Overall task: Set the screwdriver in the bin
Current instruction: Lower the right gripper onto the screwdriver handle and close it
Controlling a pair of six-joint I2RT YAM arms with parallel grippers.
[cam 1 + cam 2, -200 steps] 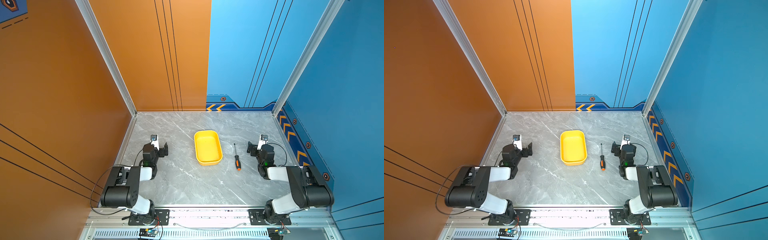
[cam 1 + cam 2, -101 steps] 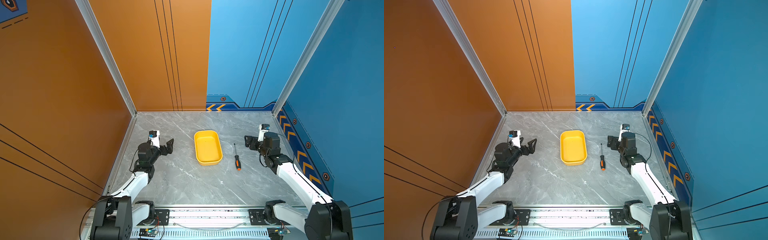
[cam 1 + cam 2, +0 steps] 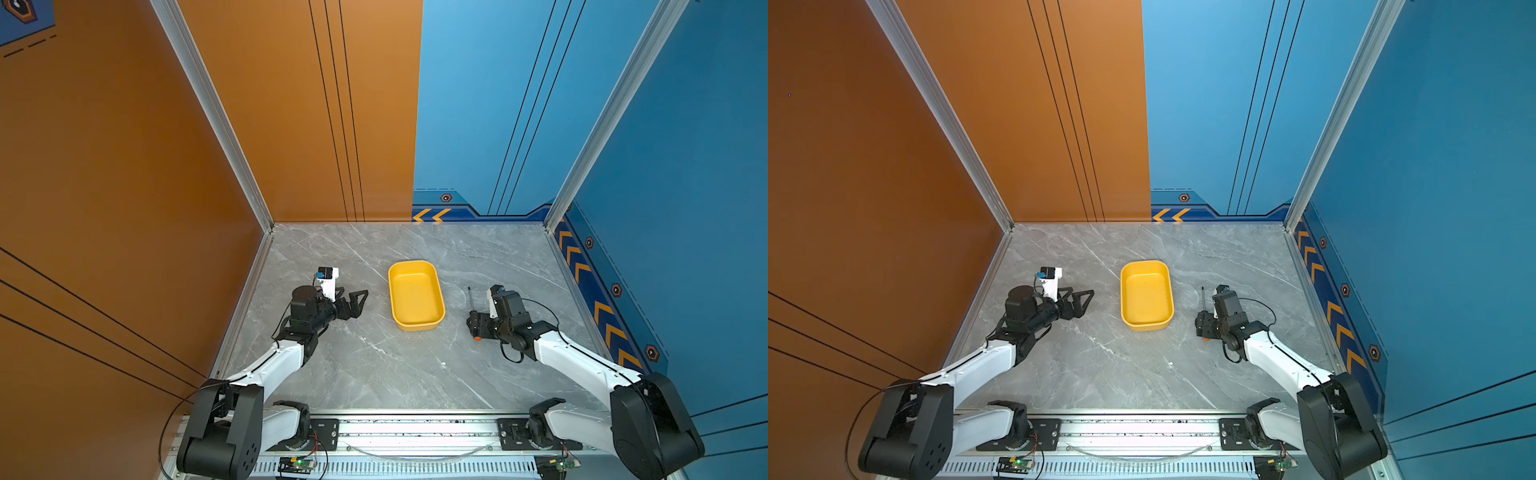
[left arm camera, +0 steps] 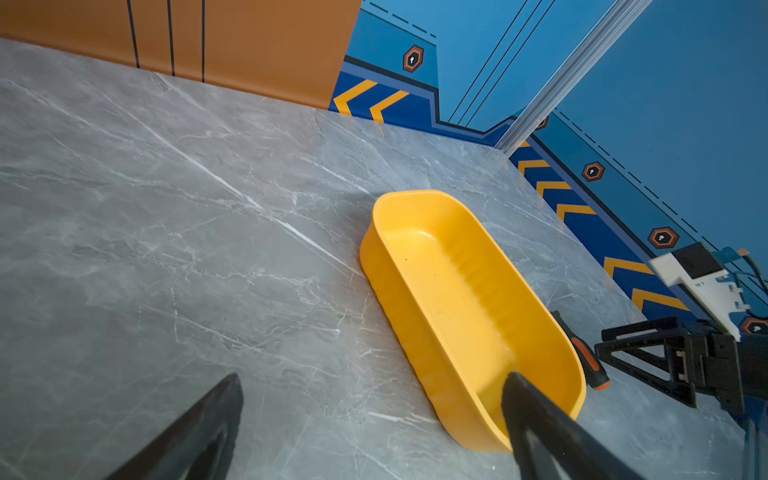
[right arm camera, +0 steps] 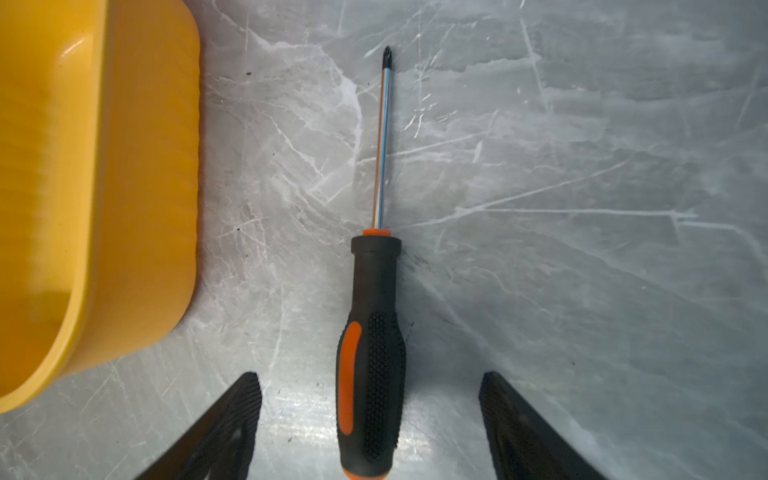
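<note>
- I see my right gripper point(image 5: 370, 378) spread wide, one finger on each side of the screwdriver point(image 5: 376, 291) handle, with gaps on both sides and no contact.
- The screwdriver lies flat on the table point(image 5: 582, 249), just beside the bin point(image 5: 137, 166) and outside it, parallel to its long wall.
- My left gripper point(image 4: 372, 380) is spread too and holds nothing, on the bin's other side.

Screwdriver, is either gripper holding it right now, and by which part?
Nothing is held. The right gripper, jaws open, straddles the handle of the screwdriver without touching; it lies on the table. The left gripper is open and empty.
</note>
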